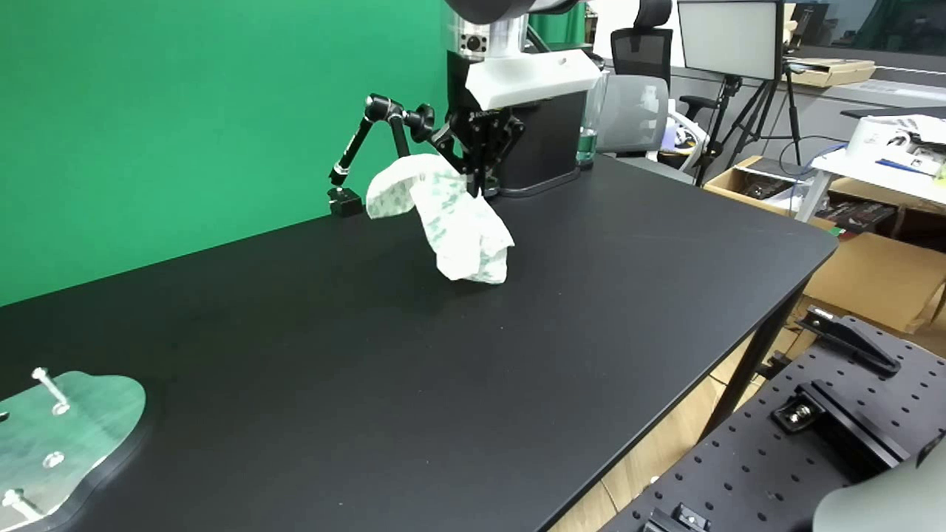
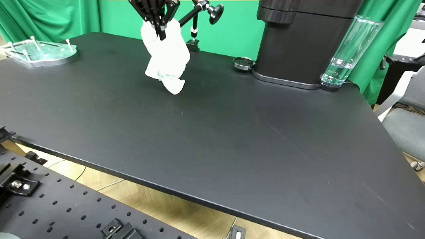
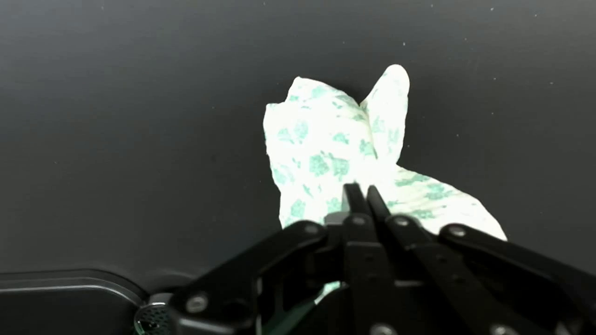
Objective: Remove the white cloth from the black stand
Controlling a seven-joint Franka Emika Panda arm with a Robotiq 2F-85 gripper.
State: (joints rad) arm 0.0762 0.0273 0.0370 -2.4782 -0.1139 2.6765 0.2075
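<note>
Hanging from my gripper [image 3: 363, 193], the white cloth [image 1: 452, 214] is just in front of the black stand [image 1: 353, 150], a jointed arm on a small blocky foot; both exterior views give me this. The gripper's 2 fingers [image 3: 354, 201] are pressed close together, clamped on a fold of the cloth, their tips pointing down over the black table [image 1: 369, 384]. From my wrist view I look down on the cloth: it is crumpled and printed with leaf-like green marks, with 1 narrow flap and a wider lobe spreading from the main fold. The cloth covers part of the stand in both exterior views, so I cannot tell whether they touch. I also cannot tell whether its lowest corner meets the table. To the right of the stand rises a tall black machine [image 2: 302, 49], and on the machine's side away from the stand leans a clear cylinder [image 2: 351, 49] with some liquid [image 2: 334, 71] in its bottom. Between the stand and the machine, just beside the machine's foot, lies a small round piece [image 2: 243, 63] with a metal rim. Farther right of the stand, past the table's end, is a gray chair [image 1: 632, 114]. Well to the left of the stand sits a pale green board [image 1: 96, 414], 4 white pegs [image 2: 35, 43] showing on it in an exterior view. Behind the stand is a green backdrop [image 1: 185, 111].
</note>
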